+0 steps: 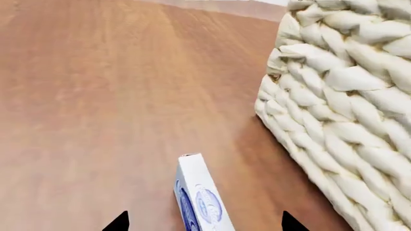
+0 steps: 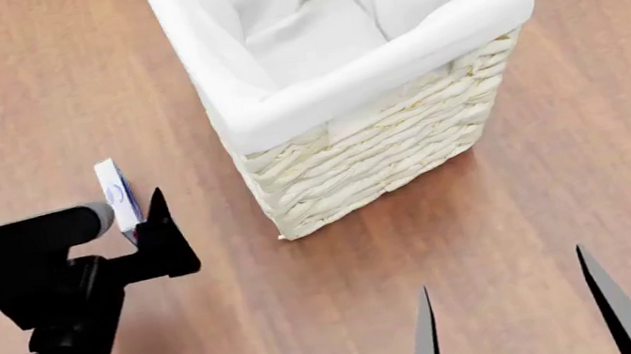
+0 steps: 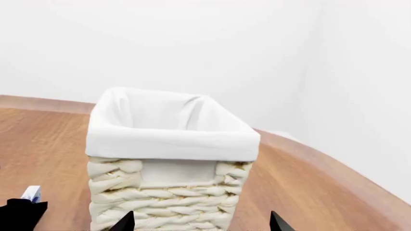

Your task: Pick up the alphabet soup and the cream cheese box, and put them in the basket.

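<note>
The cream cheese box (image 1: 200, 199) is white with blue sides and stands on a thin edge between the fingers of my left gripper (image 1: 205, 224). Both fingertips stand wide apart and clear of the box, so that gripper is open. In the head view the box (image 2: 116, 193) pokes out beyond the left gripper (image 2: 129, 227), left of the basket (image 2: 386, 142). The basket's woven wall (image 1: 347, 110) is close beside the box. My right gripper (image 2: 513, 321) is open and empty, in front of the basket (image 3: 170, 144). The alphabet soup is not in view.
Everything rests on a brown wooden surface (image 2: 12, 101). The right wrist view shows its rounded edge (image 3: 324, 161) beyond the basket, with white walls behind. The box (image 3: 31, 193) and the black left gripper (image 3: 19, 211) show there too.
</note>
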Motion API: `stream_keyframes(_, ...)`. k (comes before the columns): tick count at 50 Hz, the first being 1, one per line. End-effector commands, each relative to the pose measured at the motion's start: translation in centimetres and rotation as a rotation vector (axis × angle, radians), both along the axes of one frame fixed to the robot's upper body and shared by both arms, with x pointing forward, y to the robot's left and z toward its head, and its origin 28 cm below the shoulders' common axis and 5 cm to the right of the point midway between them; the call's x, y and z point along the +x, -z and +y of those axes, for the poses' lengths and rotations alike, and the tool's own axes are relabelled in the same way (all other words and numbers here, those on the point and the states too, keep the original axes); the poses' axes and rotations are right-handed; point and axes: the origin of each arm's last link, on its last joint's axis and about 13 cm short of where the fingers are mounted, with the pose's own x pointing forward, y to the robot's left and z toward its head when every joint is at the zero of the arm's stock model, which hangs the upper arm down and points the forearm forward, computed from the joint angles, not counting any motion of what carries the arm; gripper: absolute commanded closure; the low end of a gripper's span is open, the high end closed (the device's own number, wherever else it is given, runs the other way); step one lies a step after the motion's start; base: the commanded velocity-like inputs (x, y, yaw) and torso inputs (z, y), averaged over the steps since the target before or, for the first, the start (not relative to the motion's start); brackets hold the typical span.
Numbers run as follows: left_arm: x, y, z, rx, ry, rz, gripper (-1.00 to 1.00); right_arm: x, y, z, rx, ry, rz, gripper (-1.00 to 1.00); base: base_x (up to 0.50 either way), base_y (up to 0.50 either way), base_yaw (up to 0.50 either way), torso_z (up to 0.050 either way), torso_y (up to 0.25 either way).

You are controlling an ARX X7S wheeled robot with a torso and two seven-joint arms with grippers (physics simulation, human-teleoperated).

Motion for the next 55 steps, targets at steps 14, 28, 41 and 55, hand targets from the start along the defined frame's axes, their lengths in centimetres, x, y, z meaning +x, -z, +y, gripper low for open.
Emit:
stream_keyframes(14,0.6,1.5,0.0,0.034,-0.042,0.061,-1.00,-0.3,0.1,-0.1,0.017,-0.002,0.010,-1.00,0.00,0.00,0.00,0.000,0.000)
stream_keyframes(28,0.3,1.0,-0.1,0.021,-0.021,0.039,1.00,-0.4,0.1,-0.1,0.017,0.000,0.015,-1.00,0.00,0.00,0.00,0.000,0.000)
stream_keyframes(41,0.2,-1.7,0.6,0.054,-0.036,-0.050,1.00,-0.6,0.3,-0.1,0.018,0.001,0.021,-1.00,0.00,0.00,0.00,0.000,0.001)
stream_keyframes(55,-0.1,-11.2,2.8,0.046,-0.080,-0.295,1.00,-0.4,0.8,-0.2,0.023,0.006,0.036,-1.00,0.00,0.00,0.00,0.000,0.001)
